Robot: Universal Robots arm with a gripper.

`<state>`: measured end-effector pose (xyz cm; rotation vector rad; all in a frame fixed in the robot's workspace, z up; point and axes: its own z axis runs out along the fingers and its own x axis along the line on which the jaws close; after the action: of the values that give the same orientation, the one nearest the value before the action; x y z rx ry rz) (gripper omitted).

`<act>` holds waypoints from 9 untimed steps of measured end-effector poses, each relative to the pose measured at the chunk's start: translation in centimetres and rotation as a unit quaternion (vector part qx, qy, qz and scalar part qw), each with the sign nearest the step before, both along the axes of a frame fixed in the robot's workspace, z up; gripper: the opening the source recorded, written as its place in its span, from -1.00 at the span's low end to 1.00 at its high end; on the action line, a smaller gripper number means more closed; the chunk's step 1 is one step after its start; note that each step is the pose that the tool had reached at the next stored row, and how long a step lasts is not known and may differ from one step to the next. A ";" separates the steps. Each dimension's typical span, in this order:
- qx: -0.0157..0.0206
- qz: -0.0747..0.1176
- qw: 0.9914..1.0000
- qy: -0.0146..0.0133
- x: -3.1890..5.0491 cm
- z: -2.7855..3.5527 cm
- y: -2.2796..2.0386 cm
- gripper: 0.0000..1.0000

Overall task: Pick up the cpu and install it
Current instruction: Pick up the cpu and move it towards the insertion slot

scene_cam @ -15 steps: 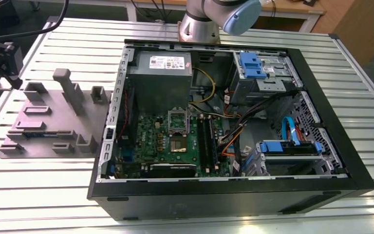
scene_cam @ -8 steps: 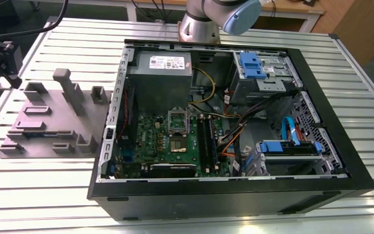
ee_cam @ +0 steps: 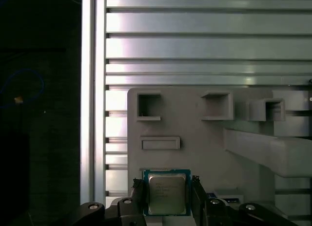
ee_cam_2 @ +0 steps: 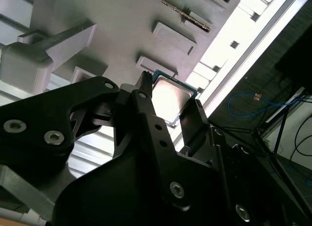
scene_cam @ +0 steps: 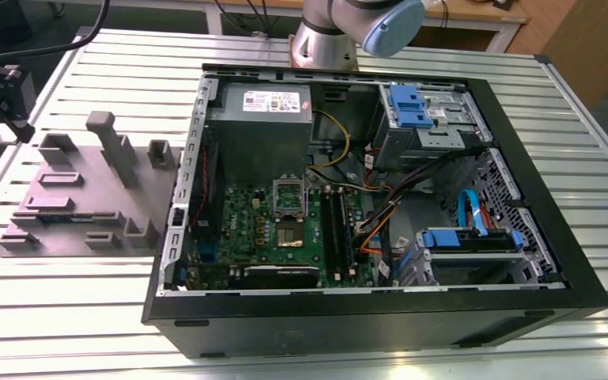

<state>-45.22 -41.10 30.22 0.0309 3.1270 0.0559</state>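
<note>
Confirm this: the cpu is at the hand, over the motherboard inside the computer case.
Not over the motherboard. The cpu is at the hand, over the grey parts holder on the slatted table, outside the case, as the first wrist view shows.

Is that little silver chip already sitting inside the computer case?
No, the first wrist view shows the cpu at the grey parts holder on the slatted table, outside the computer case.
</note>
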 end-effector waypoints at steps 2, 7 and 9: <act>0.000 0.000 1.000 0.000 0.00 0.04 0.00 -0.06; 0.000 0.000 1.000 0.000 0.00 0.17 0.00 -0.06; 0.000 0.000 1.000 0.000 0.00 0.21 0.00 -0.06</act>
<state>-45.22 -41.10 30.42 0.0309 3.1270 0.0560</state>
